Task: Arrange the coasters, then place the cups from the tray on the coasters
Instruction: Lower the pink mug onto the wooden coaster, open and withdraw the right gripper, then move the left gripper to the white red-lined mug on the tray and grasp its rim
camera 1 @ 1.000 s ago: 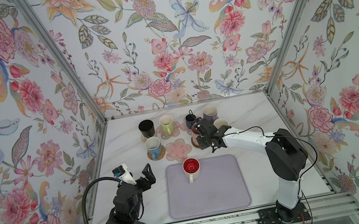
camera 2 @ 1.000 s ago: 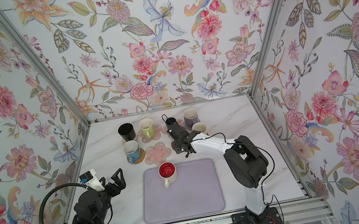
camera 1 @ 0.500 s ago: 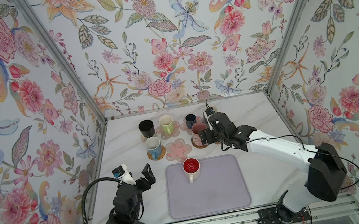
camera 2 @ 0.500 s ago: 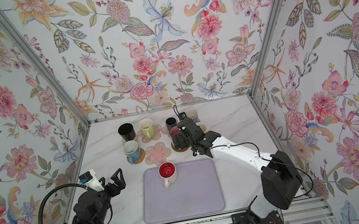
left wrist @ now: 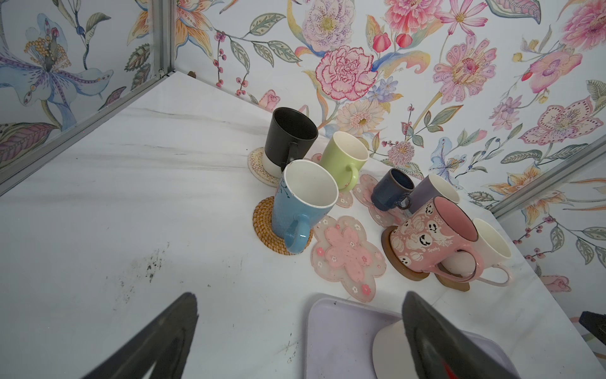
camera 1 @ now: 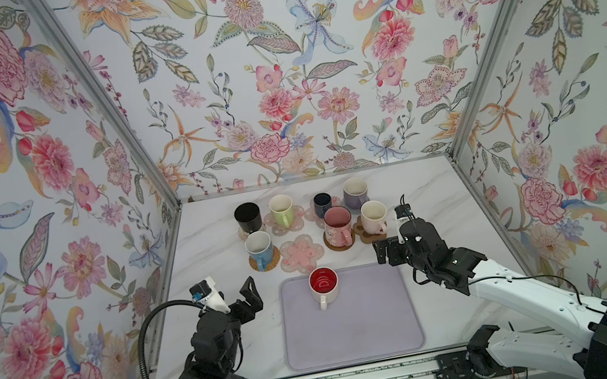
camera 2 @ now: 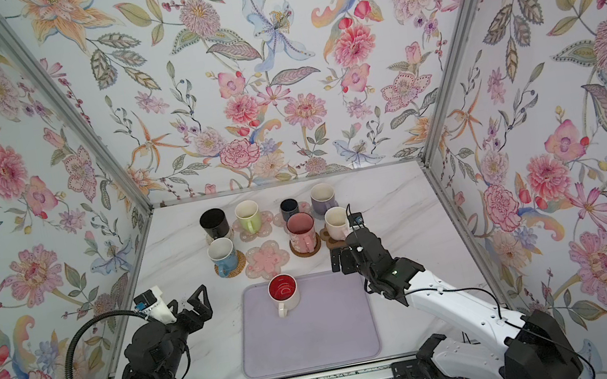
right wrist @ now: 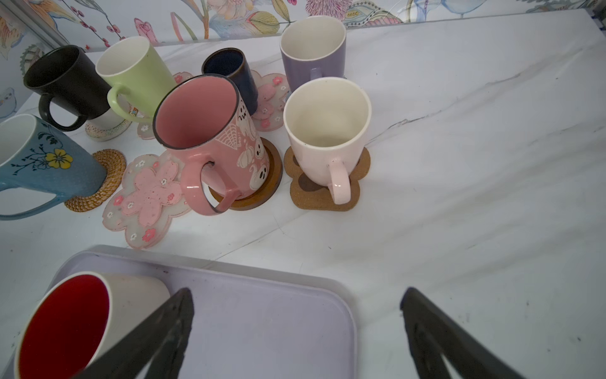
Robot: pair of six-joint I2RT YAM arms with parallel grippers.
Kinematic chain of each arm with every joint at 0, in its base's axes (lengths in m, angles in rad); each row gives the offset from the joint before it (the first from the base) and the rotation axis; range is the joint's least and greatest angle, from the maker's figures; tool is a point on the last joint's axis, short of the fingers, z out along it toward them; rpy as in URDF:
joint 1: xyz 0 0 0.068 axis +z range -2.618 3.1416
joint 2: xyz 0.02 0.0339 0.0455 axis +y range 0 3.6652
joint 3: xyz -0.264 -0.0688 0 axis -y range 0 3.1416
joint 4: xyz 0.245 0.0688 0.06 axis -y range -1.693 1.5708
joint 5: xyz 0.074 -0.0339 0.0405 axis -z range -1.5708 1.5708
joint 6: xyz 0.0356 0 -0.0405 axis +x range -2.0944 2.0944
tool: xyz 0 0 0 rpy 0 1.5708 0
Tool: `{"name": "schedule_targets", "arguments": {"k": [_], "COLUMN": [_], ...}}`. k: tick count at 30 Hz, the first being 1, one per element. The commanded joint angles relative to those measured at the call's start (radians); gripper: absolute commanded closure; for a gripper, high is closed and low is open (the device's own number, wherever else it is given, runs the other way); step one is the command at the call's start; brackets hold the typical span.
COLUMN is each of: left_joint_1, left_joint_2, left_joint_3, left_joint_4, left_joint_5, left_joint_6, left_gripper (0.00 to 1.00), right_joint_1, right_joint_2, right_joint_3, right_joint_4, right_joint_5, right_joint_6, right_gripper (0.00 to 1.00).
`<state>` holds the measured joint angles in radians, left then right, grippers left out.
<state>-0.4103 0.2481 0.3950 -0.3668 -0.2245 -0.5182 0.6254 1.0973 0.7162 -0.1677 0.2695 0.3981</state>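
At the far left, the left gripper (camera 2: 188, 301) hangs above the white marble table (camera 1: 211, 249), beside the tray, its jaws spread wide with nothing between them.

Next comes the black mug (camera 1: 247, 217) on a beige woven round coaster (left wrist: 259, 165). Nearer the robot, the light blue mug with a painted flower (camera 1: 258, 247) stands on a tan rattan round coaster (camera 1: 274, 255). The green mug with a cream inside (camera 1: 282, 210) sits on a pink translucent flower-shaped coaster (camera 1: 299, 221).

In front of it a second pink flower coaster (camera 1: 301, 253) lies bare, just beyond the far edge of the large flat lavender tray (camera 1: 359, 324). On the far left part of that tray stands the white mug with a red inside (camera 1: 323, 285), handle toward the robot. It is the only cup not yet moved.

Right of centre, the small navy mug (camera 1: 322, 204) rests on a third pink flower coaster (right wrist: 270, 98). The pink mug printed with ghosts and pumpkins (camera 1: 338, 226) stands on a round brown disc coaster (right wrist: 273, 177). Behind them is the lavender mug (camera 1: 355, 193); what lies under it cannot be made out. The cream-pink mug (camera 1: 374, 217) sits on a brown paw-print coaster (right wrist: 308, 193).

Farthest right, the right gripper (camera 1: 388, 252) hovers about the tray's far right corner, near the paw-print coaster but apart from it, jaws wide and empty.

The coasters look arranged and seven of the eight cups appear placed. What seems left is carrying the red-inside mug to the bare flower coaster.
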Motion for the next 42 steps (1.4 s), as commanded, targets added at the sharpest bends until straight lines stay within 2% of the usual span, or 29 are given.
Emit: {"name": "schedule_targets", "arguments": {"k": [1, 9, 14, 16, 19, 24, 27, 34, 42], "left_joint_1": [0.004, 0.002, -0.001, -0.02, -0.102, -0.325, -0.415, -0.508, -0.585], "left_joint_2": [0.006, 0.047, 0.193, 0.257, 0.319, 0.379, 0.419, 0.486, 0.648], "left_joint_3": [0.016, 0.028, 0.015, 0.03, 0.056, 0.067, 0.07, 0.059, 0.1], "left_joint_4": [-0.023, 0.012, 0.145, 0.167, 0.169, 0.158, 0.122, 0.119, 0.162], "left_joint_5": [-0.004, 0.074, 0.227, 0.253, 0.215, 0.077, 0.024, 0.019, 0.019], "left_joint_6": [-0.009, -0.032, -0.085, -0.1, -0.113, -0.158, -0.186, -0.224, -0.207], "left_gripper": [0.01, 0.01, 0.01, 0.01, 0.01, 0.01, 0.01, 0.03, 0.03], "right_joint_1": [-0.006, -0.011, -0.017, -0.02, -0.025, -0.035, -0.04, -0.045, -0.047], "right_joint_2": [0.025, 0.053, 0.048, 0.045, 0.038, 0.039, 0.048, 0.049, 0.046], "right_joint_3": [0.029, 0.031, 0.019, 0.017, 0.012, 0.003, 0.007, 0.007, -0.006], "right_joint_4": [0.044, 0.051, 0.048, 0.047, 0.046, 0.047, 0.051, 0.054, 0.054], "right_joint_5": [0.001, -0.003, 0.002, 0.002, 0.002, -0.003, -0.015, -0.019, -0.026], "right_joint_6": [0.022, 0.023, 0.034, 0.036, 0.038, 0.038, 0.04, 0.038, 0.049], "right_gripper": [0.01, 0.01, 0.01, 0.01, 0.01, 0.01, 0.01, 0.01, 0.01]}}
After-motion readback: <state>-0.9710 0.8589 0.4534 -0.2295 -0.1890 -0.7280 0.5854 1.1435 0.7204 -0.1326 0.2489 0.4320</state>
